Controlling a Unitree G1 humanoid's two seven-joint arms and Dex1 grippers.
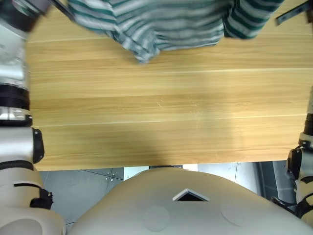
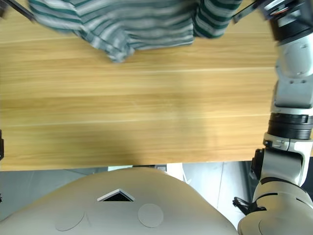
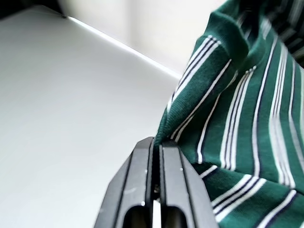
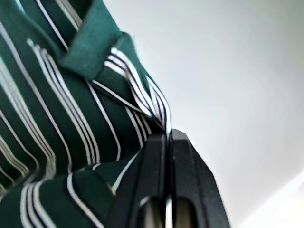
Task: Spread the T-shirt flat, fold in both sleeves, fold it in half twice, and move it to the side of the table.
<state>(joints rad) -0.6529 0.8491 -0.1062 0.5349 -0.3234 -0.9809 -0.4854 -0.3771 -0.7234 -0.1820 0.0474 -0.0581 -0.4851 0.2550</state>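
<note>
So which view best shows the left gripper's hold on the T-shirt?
The left wrist view: the left gripper is shut on the T-shirt, close up. The eye views show it bunched over the table; the right wrist view shows the right gripper pinching it.

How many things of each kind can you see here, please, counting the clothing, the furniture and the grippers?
T-shirt, green with white stripes: 1
Wooden table: 1
Grippers: 2, the left gripper and the right gripper, each shut on the T-shirt
Total: 4
</note>
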